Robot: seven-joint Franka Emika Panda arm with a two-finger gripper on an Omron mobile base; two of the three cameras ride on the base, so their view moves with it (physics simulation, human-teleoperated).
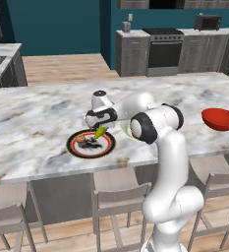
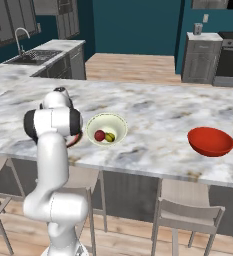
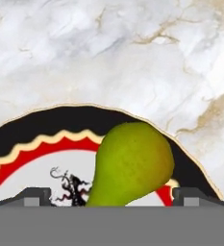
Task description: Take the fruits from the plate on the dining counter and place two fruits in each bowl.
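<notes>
The plate (image 1: pixel 74 147) lies on the dining counter (image 1: pixel 32 123), black-rimmed with a red ring. On it rest a green pear (image 1: pixel 100 132) and a tan-orange fruit (image 1: pixel 80 139). My gripper (image 1: pixel 97 127) hangs just above the pear. In the hand view my gripper (image 3: pixel 112 197) is open, its fingertips (image 3: pixel 36 197) standing either side of the pear (image 3: pixel 130 161) over the plate (image 3: pixel 46 125). A gap shows beside the left fingertip. The cream-white bowl (image 2: pixel 106 122) holds a dark red fruit (image 2: pixel 99 135) and a small yellow-green fruit (image 2: pixel 109 137). The red bowl (image 2: pixel 210 141) sits farther right.
Stools (image 1: pixel 118 197) line the near side of the counter, under its front edge. My own arm (image 1: pixel 155 123) blocks part of the cream-white bowl (image 1: pixel 125 129) in the left base view. Dark cabinets and an oven (image 1: pixel 164 49) stand far behind.
</notes>
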